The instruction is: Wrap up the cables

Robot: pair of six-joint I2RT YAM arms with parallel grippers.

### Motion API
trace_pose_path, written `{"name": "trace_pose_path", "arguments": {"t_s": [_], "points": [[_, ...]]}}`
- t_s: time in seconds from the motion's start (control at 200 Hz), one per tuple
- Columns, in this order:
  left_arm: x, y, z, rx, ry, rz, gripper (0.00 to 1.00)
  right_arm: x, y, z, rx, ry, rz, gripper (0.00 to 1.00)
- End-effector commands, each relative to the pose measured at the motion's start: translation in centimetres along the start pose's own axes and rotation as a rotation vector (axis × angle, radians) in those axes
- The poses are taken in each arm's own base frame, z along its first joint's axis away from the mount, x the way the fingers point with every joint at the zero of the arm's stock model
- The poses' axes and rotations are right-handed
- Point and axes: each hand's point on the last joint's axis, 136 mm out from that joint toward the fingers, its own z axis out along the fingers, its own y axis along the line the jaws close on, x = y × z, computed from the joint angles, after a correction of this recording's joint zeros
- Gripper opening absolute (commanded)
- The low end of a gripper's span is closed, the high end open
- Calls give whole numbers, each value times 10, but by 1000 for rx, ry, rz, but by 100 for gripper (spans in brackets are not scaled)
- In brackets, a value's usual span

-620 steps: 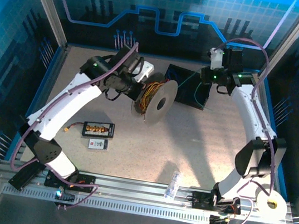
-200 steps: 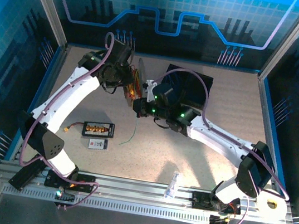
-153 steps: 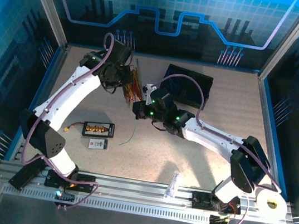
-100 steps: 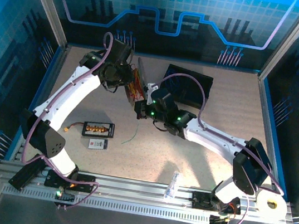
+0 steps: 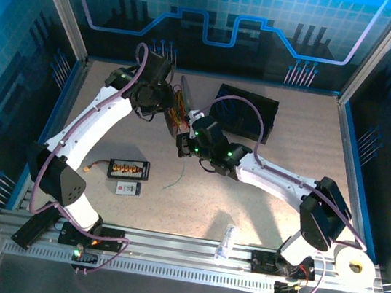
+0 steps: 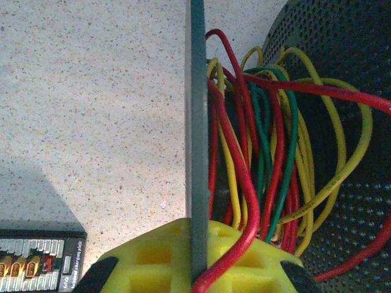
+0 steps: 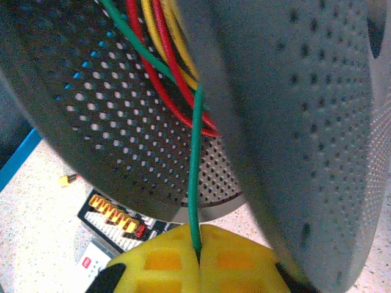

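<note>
Right arm: we swung it over from the upper right, now tucked against the spool at upper centre.
Spool: turned edge-on now, left gripper clamped on its grey flange.
Cables: bunched between the flanges.
Green wire: right gripper pinched tight on it, so we reckon another turn's coming.

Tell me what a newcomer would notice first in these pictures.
The tangle of red, yellow and green cables wound on a perforated grey spool, held at the middle back of the table. The left pincer clamps the spool's rim, and the right pincer pinches one green cable running up into the spool.
</note>
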Motion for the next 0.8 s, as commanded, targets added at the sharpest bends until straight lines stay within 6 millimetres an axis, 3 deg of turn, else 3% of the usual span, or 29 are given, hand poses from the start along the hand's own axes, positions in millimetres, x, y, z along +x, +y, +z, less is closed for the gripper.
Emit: {"name": "trace_pose_path", "arguments": {"t_s": [0.0,0.025,0.115,0.265,0.38,0.656,0.691,0.706,0.726,0.796], "points": [[-70,-30,-39,166,-282,-85,0,61,-24,11,67,216,-22,0],[-69,-31,-38,169,-279,-84,0,60,-22,9,59,217,-28,0],[-69,-33,-39,179,-276,-80,0,43,-3,-6,16,170,-70,18],[-70,-33,-40,188,-280,-74,0,13,26,-41,-86,100,-104,33],[-72,-31,-43,197,-286,-77,0,5,34,-68,-163,58,-92,42],[-70,-33,-52,250,-296,-77,0,6,16,-110,-368,-12,92,74],[-70,-34,-54,256,-298,-79,0,1,15,-113,-408,-26,132,84],[-70,-34,-54,258,-298,-78,0,9,10,-111,-418,-12,162,95],[-70,-34,-55,260,-299,-78,0,9,8,-112,-428,-13,183,99],[-69,-34,-57,268,-302,-79,0,9,4,-112,-456,-18,267,100]]}}
